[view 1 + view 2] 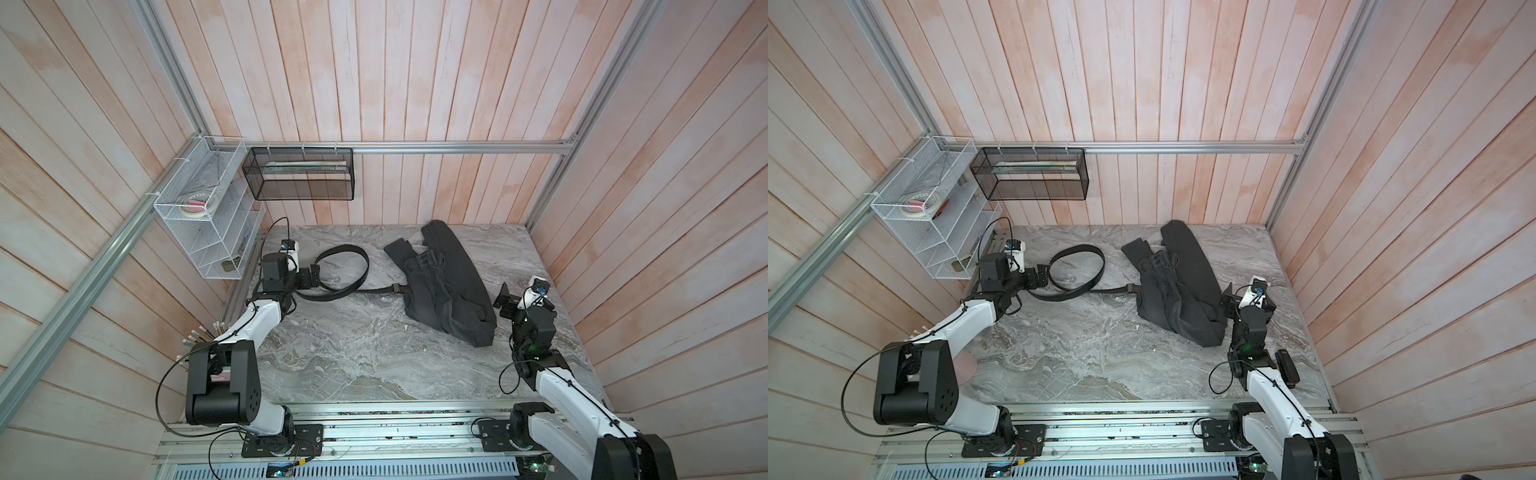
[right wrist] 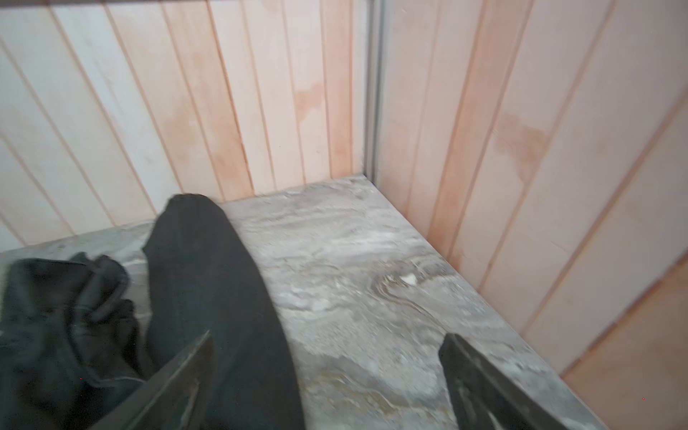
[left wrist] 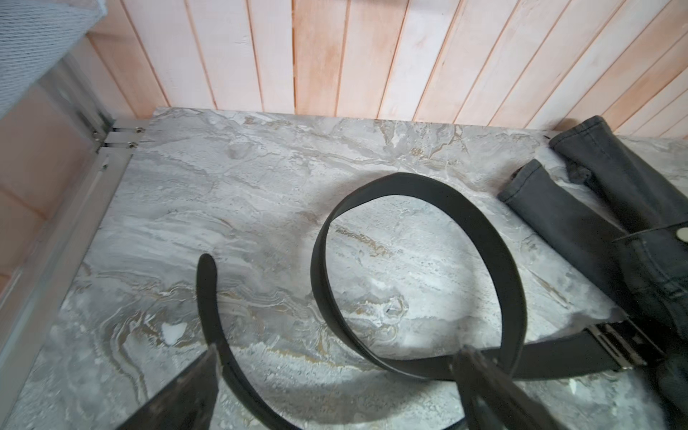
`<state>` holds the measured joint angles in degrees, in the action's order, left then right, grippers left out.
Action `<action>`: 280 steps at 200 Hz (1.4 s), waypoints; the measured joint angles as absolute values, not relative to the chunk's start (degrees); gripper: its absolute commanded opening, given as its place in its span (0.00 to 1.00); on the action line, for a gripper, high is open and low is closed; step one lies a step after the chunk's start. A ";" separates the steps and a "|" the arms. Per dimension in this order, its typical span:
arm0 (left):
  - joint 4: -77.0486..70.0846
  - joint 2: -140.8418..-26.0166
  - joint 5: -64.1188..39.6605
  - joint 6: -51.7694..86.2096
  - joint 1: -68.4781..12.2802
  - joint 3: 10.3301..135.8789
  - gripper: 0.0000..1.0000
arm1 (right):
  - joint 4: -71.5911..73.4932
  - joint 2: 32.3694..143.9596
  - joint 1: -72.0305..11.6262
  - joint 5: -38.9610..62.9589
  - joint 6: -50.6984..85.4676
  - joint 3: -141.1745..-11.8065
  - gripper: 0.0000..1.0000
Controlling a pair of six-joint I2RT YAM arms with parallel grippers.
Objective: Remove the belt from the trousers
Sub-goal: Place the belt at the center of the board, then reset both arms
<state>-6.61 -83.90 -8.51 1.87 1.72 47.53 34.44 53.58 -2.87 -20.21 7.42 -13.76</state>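
Note:
The black belt lies in a loose loop on the marble table, left of the trousers. Its dark buckle rests against the edge of the crumpled charcoal trousers; whether it is still threaded there is hidden. My left gripper stands open at the loop's left side. The belt runs loose on the table between the jaws, not pinched. My right gripper is open, just right of the trousers, holding nothing.
A white wire rack and a black mesh basket hang on the back-left wall. Wooden plank walls enclose the table on three sides. An aluminium rail carries both arm bases at the front. A small black device lies near the right arm.

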 measured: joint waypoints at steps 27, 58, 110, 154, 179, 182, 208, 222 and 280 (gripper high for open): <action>-14.37 -80.75 -6.31 1.63 1.87 38.94 1.00 | 41.34 54.59 -1.23 -19.81 6.02 -6.57 0.98; -25.61 -80.44 -5.61 2.57 2.24 30.57 1.00 | 49.91 62.00 -1.23 -16.25 4.47 -4.73 0.98; -49.76 -82.04 -4.51 2.61 3.16 17.17 1.00 | 67.18 75.72 -1.23 -12.80 2.72 -5.17 0.98; -64.18 -88.95 -5.48 3.25 5.13 12.53 1.00 | 79.40 89.89 -1.02 -11.31 1.63 -6.48 0.98; -66.24 -89.06 -6.00 3.20 5.08 13.91 1.00 | 76.25 89.12 -0.32 -11.09 2.07 -10.85 0.98; -66.43 -89.06 -6.04 3.20 5.06 14.00 1.00 | 76.66 89.14 -0.19 -11.11 2.11 -11.22 0.98; -67.53 -89.06 -6.24 3.20 5.02 14.09 1.00 | 77.65 89.14 0.19 -11.20 2.57 -11.42 0.98; -67.70 -89.06 -6.24 3.20 5.02 14.09 1.00 | 77.93 89.25 0.19 -11.20 2.74 -11.40 0.98; -67.81 -89.06 -6.24 3.20 4.99 14.09 1.00 | 78.02 89.25 0.19 -11.20 2.92 -11.40 0.98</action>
<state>-67.81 -89.06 -6.24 3.20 4.99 14.09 78.02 89.25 0.19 -11.20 2.92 -11.40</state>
